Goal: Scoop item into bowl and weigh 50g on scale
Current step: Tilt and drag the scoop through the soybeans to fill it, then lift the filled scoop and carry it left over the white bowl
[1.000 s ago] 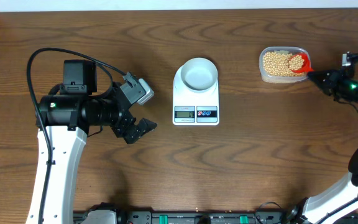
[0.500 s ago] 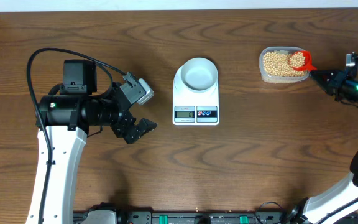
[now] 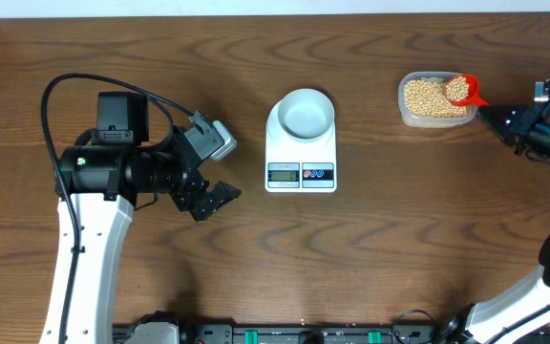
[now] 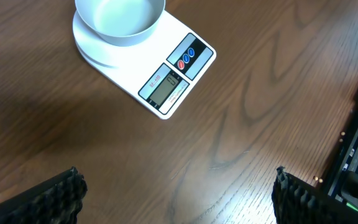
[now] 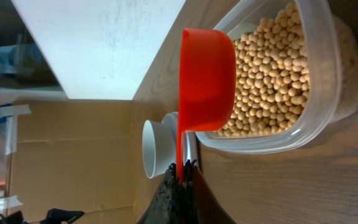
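R gripper (image 5: 180,179), clamped on red scoop (image 5: 207,81), now lifts it full of beans (image 5: 272,87) off the tub (image 5: 321,56), so next is carry to empty bowl (image 3: 305,115) on scale (image 3: 277,143); L gripper (image 4: 178,196) open wide, idle.

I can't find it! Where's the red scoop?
Overhead, the red scoop sits far right, over the clear tub of beans, held by the right gripper.
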`<move>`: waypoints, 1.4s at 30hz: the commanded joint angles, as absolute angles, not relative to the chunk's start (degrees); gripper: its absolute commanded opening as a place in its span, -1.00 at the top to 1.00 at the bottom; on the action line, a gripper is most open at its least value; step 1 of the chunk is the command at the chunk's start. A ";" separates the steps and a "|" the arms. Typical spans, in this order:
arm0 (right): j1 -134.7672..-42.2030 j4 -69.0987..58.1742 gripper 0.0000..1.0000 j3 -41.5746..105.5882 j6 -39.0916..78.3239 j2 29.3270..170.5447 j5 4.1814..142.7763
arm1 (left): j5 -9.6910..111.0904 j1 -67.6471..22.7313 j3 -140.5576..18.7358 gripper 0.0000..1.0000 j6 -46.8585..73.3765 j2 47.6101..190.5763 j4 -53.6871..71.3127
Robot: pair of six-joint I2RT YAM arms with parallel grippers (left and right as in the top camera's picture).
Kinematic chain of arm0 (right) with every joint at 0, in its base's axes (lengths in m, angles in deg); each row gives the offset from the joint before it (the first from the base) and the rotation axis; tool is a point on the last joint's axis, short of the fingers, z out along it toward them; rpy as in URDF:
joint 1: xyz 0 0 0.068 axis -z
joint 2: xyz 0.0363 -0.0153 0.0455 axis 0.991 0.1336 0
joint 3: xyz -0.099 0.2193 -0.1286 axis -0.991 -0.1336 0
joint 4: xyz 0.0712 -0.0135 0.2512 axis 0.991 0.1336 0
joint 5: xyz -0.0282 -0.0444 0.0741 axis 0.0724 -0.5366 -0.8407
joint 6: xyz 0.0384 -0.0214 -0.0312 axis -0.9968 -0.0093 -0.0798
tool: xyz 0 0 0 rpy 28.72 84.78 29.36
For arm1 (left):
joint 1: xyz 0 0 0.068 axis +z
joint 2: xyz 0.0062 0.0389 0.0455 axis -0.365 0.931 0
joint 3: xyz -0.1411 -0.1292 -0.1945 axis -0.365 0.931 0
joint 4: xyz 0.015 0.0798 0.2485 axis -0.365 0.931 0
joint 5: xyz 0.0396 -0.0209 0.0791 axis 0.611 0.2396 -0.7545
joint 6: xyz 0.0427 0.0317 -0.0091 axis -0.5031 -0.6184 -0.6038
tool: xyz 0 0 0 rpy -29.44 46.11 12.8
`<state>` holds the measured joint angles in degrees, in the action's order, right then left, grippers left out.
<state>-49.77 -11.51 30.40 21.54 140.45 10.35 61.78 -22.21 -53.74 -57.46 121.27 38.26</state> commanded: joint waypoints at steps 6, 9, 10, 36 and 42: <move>-50.07 -11.72 0.98 30.38 20.03 141.15 5.95 | 62.52 -21.97 -54.62 -0.96 -57.22 121.18 38.44; -51.45 -11.79 0.98 30.38 19.16 141.15 5.91 | 62.52 -21.97 -54.62 -0.96 -57.22 121.18 38.44; -51.99 -11.92 0.98 30.38 19.14 141.15 5.91 | 62.52 -21.97 -54.62 -0.96 -57.22 121.18 38.44; -74.60 -29.93 0.98 30.38 2.63 141.15 6.15 | 62.52 -21.97 -54.62 -0.96 -57.22 121.18 38.44; -78.07 -31.70 0.98 30.38 2.26 141.15 6.15 | 62.52 -21.97 -54.62 -0.96 -57.22 121.18 38.44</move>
